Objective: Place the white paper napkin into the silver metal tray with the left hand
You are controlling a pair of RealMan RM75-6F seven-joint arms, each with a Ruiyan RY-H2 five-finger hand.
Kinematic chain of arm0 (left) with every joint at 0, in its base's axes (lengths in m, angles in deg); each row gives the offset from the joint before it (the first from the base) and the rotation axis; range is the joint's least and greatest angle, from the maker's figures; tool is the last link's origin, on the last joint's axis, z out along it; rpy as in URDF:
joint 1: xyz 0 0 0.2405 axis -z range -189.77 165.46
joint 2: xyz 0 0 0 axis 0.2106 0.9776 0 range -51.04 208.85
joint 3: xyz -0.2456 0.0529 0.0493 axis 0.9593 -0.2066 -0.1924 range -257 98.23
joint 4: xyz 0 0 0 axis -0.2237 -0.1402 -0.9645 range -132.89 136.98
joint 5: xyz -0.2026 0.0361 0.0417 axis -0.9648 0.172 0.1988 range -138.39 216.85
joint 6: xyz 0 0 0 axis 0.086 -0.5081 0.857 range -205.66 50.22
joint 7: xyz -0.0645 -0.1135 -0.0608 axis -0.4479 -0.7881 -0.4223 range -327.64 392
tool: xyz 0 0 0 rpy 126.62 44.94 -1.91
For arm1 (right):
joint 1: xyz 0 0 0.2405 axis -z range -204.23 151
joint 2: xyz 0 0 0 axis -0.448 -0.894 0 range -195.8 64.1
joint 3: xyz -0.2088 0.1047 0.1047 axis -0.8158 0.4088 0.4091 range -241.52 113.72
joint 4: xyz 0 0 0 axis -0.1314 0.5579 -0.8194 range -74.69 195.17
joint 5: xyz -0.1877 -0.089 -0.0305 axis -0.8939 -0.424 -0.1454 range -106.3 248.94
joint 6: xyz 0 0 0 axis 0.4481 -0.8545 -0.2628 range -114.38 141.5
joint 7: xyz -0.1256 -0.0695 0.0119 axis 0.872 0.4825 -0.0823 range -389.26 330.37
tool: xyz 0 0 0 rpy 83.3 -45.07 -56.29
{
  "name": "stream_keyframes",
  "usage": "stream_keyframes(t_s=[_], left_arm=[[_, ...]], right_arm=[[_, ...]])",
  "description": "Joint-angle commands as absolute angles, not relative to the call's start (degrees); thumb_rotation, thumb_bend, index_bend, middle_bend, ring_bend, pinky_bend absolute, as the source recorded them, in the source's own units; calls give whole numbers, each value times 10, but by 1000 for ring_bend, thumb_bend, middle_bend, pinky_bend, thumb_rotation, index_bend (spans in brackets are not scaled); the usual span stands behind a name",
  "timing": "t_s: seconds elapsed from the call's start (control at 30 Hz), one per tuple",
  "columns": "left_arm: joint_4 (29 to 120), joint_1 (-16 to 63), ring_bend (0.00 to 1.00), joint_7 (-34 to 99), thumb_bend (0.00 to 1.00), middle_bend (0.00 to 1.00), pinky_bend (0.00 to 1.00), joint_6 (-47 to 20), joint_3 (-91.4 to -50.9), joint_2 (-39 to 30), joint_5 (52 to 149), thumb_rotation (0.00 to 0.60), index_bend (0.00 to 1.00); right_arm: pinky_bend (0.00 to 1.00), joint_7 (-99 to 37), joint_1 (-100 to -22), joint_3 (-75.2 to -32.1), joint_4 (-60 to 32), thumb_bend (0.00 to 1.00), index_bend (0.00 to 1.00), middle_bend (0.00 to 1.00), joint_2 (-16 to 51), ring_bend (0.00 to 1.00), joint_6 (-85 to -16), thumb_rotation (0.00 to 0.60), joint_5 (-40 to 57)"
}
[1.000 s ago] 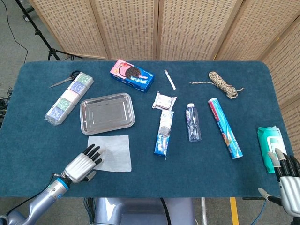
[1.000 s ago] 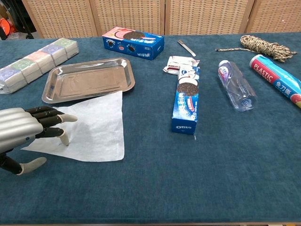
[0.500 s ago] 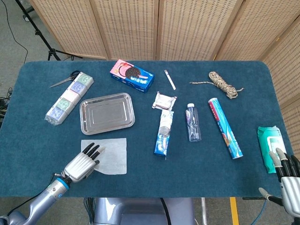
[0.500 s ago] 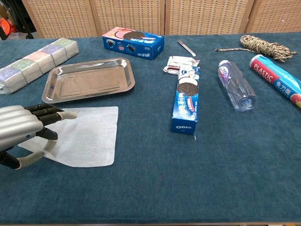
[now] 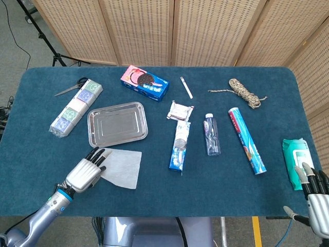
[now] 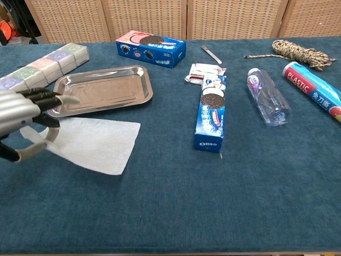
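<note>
Left hand [image 6: 24, 114]: grasping the white paper napkin [image 6: 96, 143] by its edge
Napkin: at 6 o'clock of silver metal tray [image 5: 117, 123]

"OREO" reads in white on the near end of the long blue biscuit pkg [image 6: 211, 113] at table centre; same pkg shows a cookie pic, other print too small to read. "PLASTIC" in white on the red band of the wrap roll [image 6: 314, 90] at right, w/ Chinese chars on its blue part, not clearly legible. Blue cookie box [image 6: 151, 46] at back: logo not readable. Bottle [image 6: 268, 96] label & block pack [image 5: 76, 106] marks illegible.
</note>
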State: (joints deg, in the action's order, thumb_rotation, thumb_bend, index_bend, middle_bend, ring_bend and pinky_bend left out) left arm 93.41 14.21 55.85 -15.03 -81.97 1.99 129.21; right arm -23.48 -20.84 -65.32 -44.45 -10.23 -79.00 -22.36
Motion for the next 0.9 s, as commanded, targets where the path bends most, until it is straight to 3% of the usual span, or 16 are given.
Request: stream_keyframes(t_s=[0.03, 0.4, 0.9], left_arm=[[953, 146, 0, 557, 522, 0, 0, -136, -800, 40, 1281, 600, 862], [1000, 155, 0, 587, 522, 0, 0, -115, -740, 85, 1215, 600, 887], [1022, 170, 0, 662, 525, 0, 0, -60, -672, 75, 1140, 600, 895]], right_arm=[[0, -235, -209, -653, -444, 0, 0, 0, -102, 0, -790, 600, -224], [0, -235, -209, -654, -444, 0, 0, 0, -102, 0, -788, 600, -226], [0, -241, -209, -655, -443, 0, 0, 0, -103, 0, -789, 600, -230]])
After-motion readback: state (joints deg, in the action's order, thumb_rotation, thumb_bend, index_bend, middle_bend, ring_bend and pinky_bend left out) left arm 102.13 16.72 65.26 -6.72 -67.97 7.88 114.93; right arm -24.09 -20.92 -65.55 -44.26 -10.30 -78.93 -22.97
